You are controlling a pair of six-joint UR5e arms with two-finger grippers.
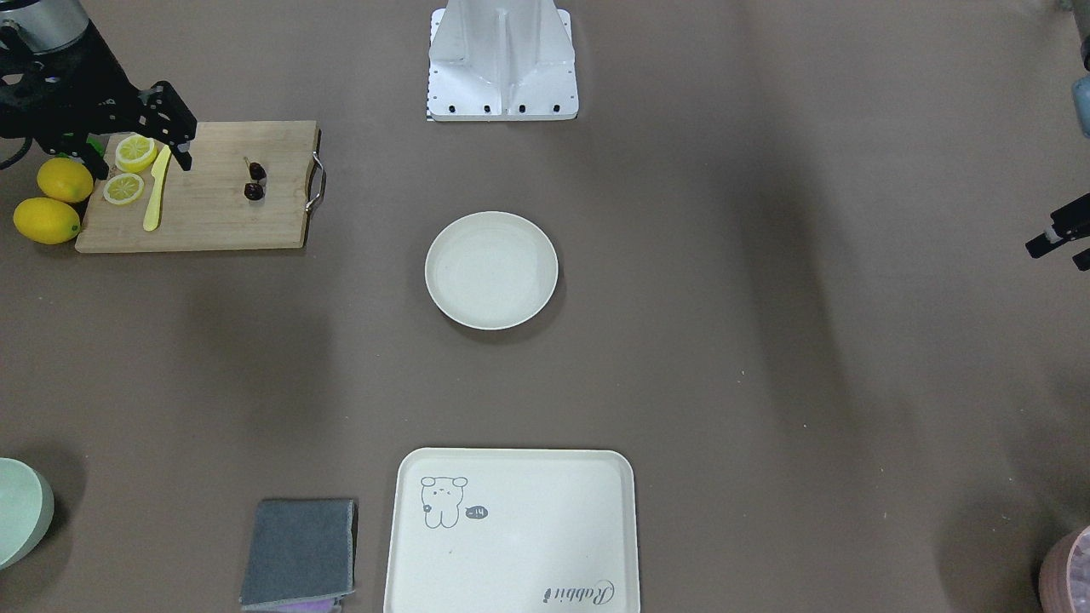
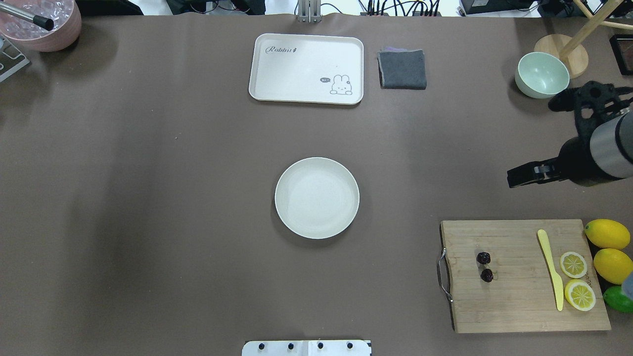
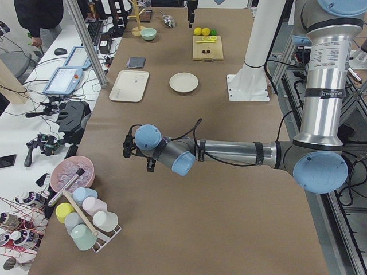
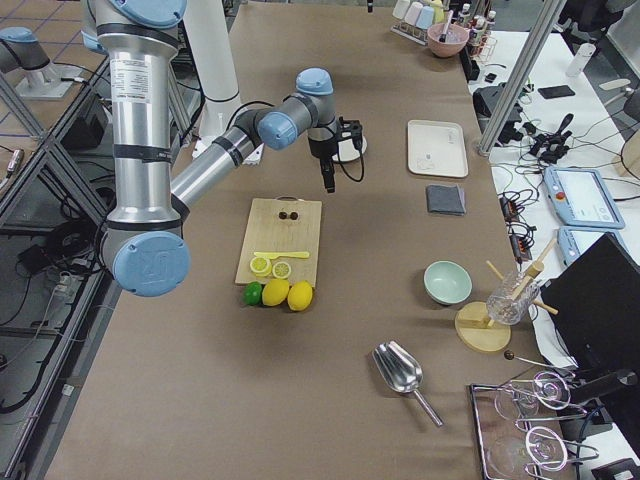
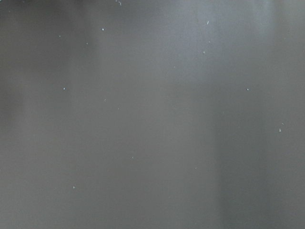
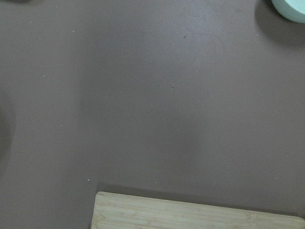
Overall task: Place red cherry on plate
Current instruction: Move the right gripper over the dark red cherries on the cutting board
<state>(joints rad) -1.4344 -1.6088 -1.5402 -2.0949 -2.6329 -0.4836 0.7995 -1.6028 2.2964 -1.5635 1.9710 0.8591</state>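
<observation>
Locating the red cherry (image 2: pixel 484 266) on the cutting board (image 2: pixel 514 296), at the table's near right
The plate (image 2: pixel 316 198) sits at table centre, left of the board and well apart from it. The right gripper (image 1: pixel 136 162) hangs above the board area, fingers apart. The left gripper (image 3: pixel 127 148) hovers over bare table far left; its fingers are apart

A robotics lab: teach pendants (image 4: pixel 580 195), tangled cables (image 4: pixel 520 215) and aluminium framing (image 4: pixel 520 75) flank the table (image 4: pixel 250 400).
</observation>
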